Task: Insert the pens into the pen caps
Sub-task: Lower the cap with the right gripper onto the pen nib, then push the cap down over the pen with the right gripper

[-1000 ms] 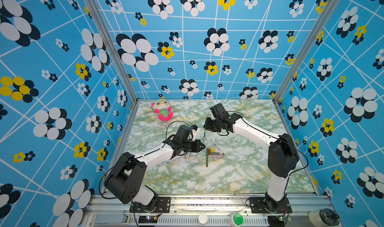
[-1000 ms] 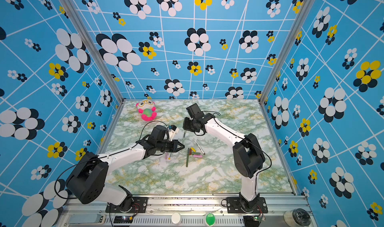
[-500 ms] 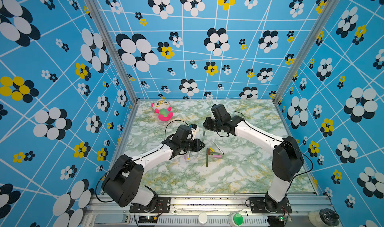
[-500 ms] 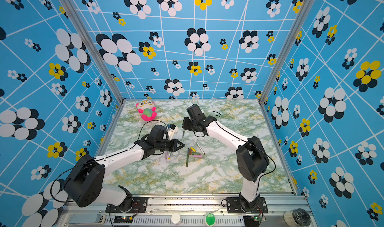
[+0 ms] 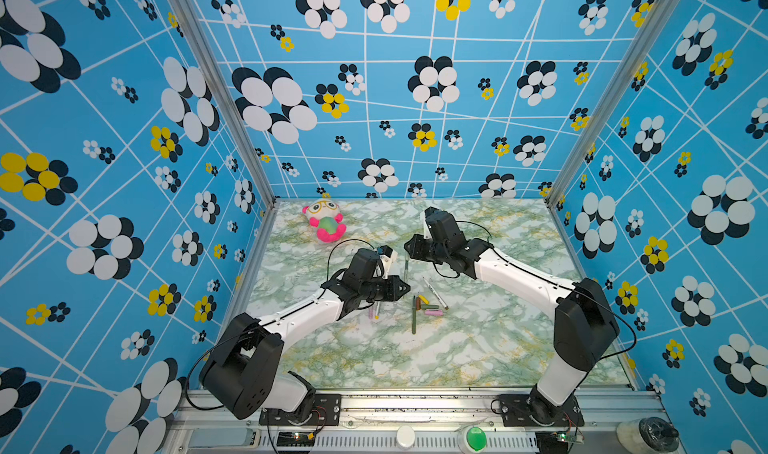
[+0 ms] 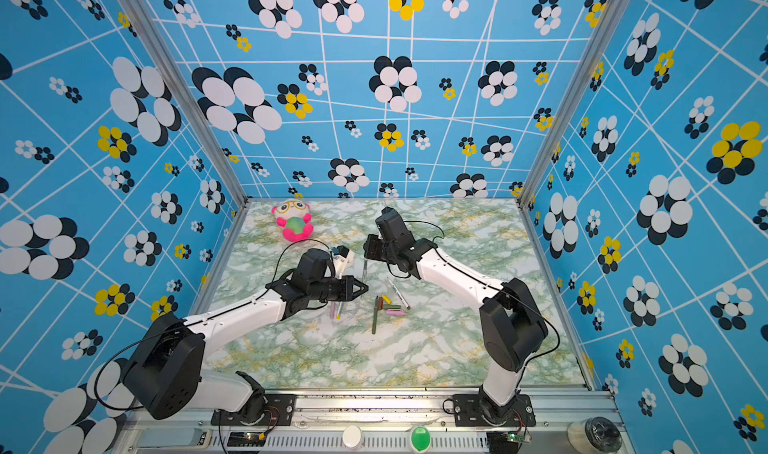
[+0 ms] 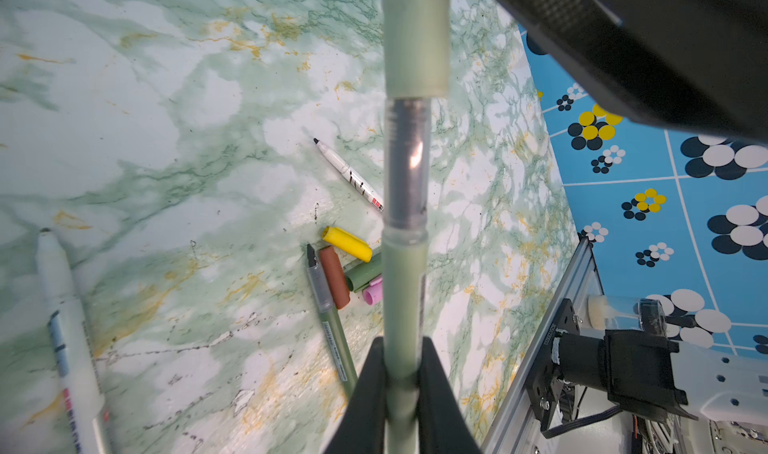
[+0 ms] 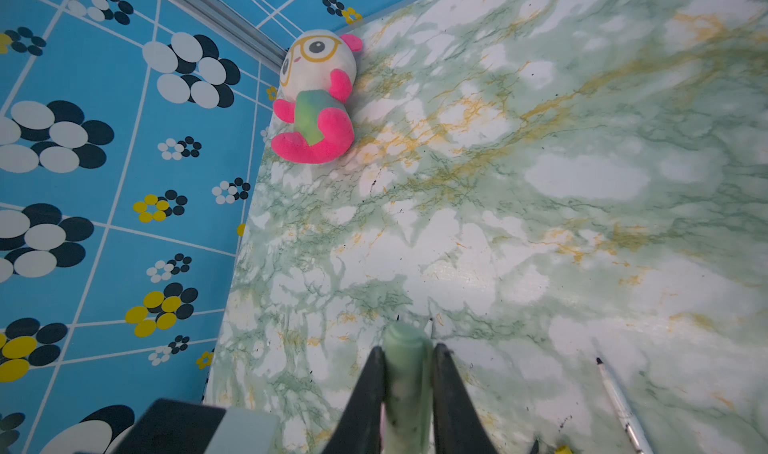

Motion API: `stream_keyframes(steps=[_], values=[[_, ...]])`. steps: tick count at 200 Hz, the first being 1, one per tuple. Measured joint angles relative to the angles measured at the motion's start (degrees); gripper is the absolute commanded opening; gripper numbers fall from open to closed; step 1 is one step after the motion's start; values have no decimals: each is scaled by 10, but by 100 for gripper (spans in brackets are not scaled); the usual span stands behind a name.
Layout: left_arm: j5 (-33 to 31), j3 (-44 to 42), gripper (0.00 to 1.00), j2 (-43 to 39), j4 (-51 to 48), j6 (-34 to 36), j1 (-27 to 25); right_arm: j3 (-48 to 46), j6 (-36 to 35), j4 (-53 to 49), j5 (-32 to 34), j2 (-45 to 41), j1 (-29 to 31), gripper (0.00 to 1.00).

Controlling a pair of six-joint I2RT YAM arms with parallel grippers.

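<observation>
Where the marble table [image 5: 478, 348] fills the floor of the blue-walled booth, the left arm [image 5: 299, 319] and right arm [image 5: 519, 277] reach in and meet over its middle. A plush toy [image 5: 324, 223] lies near the far left corner, well apart from them.

The left gripper [image 7: 401, 348] is pinched on the body of the grey-green pen [image 7: 403, 298]. The right gripper [image 8: 409, 356] is pinched on the pale green cap [image 8: 405, 369]. In the left wrist view the pen's front end sits inside the cap's mouth, its clear section showing just outside the rim. Both top views show pen and cap held above the table between the two grippers.

On the table nearby lie a dark green pen [image 7: 330, 319] and a white pen [image 7: 349, 173], angled apart. Beneath the left gripper a pink pen [image 5: 371, 311] and a second white pen [image 5: 377, 310] lie side by side.

Four caps bunch between the dark green pen and the white pen: a brown cap [image 7: 334, 277] just beside the dark green pen, a yellow cap [image 7: 347, 244], a dark green cap [image 7: 363, 271] and a pink cap [image 7: 372, 294].
</observation>
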Motion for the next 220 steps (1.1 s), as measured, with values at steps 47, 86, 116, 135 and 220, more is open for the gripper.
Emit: stream_keyframes(steps=[47, 86, 116, 135, 220], values=[[-2, 0, 0, 0, 0, 0, 0, -8, -12, 17, -2, -4, 3, 21], [-2, 0, 0, 0, 0, 3, 2, -8, -16, 22, -12, -4, 3, 21], [-2, 0, 0, -4, -4, 10, 7, -9, -24, 26, -16, -10, 3, 21], [-2, 0, 0, -10, -6, 16, 11, -9, -30, 26, -17, -17, 3, 21], [-11, 0, 0, -32, -7, 45, 17, -9, -43, 15, -48, -22, 7, 22]])
